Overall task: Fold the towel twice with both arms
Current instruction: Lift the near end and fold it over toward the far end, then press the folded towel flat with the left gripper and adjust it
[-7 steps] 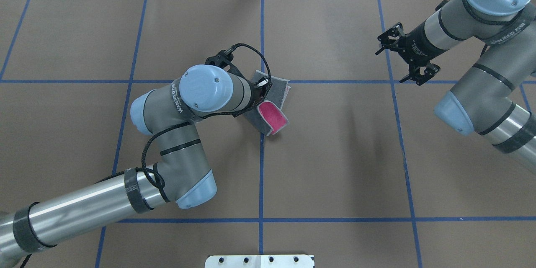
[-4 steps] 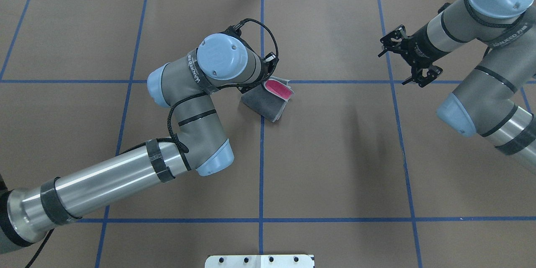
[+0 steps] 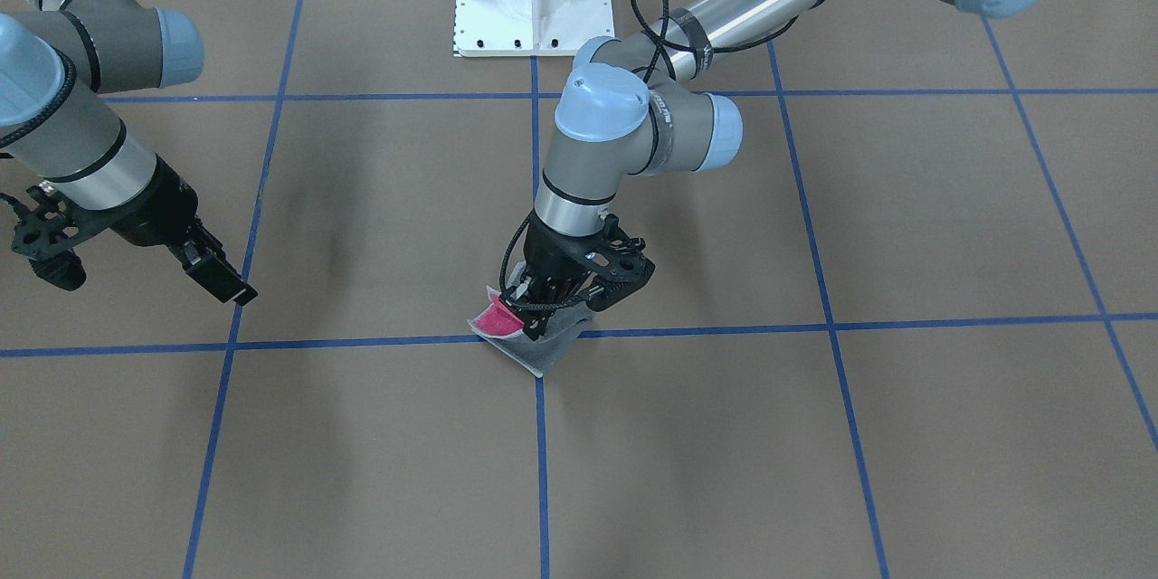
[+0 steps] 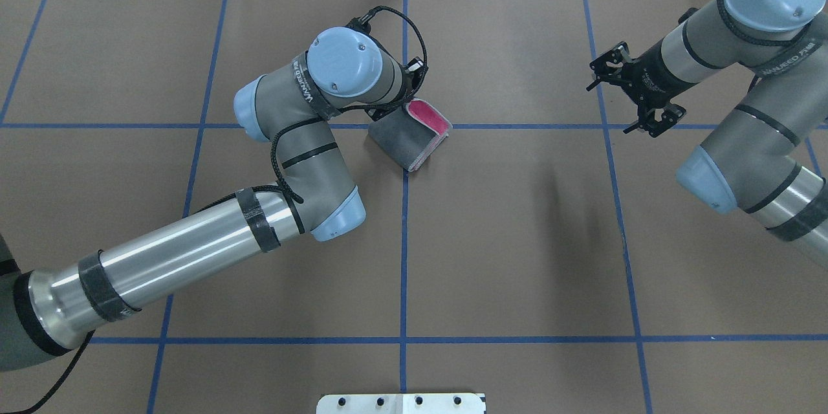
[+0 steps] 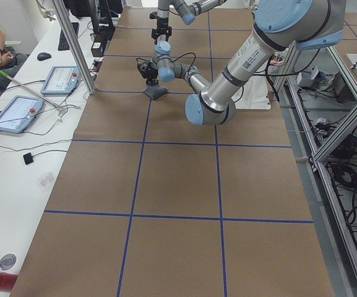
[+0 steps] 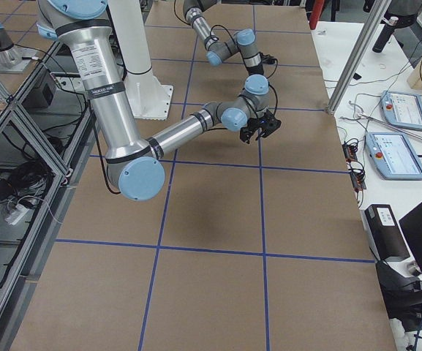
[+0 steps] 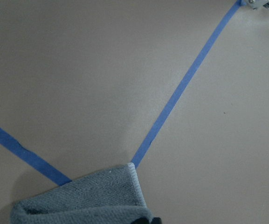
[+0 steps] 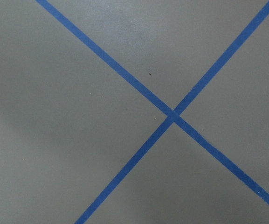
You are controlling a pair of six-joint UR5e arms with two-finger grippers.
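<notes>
Your left arm (image 4: 194,259) has swung across since a second ago, carrying an edge of the towel (image 4: 404,142) over itself, and the pink face has shrunk to one strip. The left gripper (image 3: 541,318) stands low on the cloth, jaws seemingly pinched on its edge, where the blue tape lines (image 4: 517,126) cross mid-table. The right gripper (image 4: 614,98) hangs wide open and empty, well apart. I judge this to be the second fold landing. Next, let go cleanly and lift straight up, so the layers don't drag open.

Brown table (image 4: 517,239) with blue tape grid (image 4: 403,259), folded towel (image 4: 400,142) on one crossing.
</notes>
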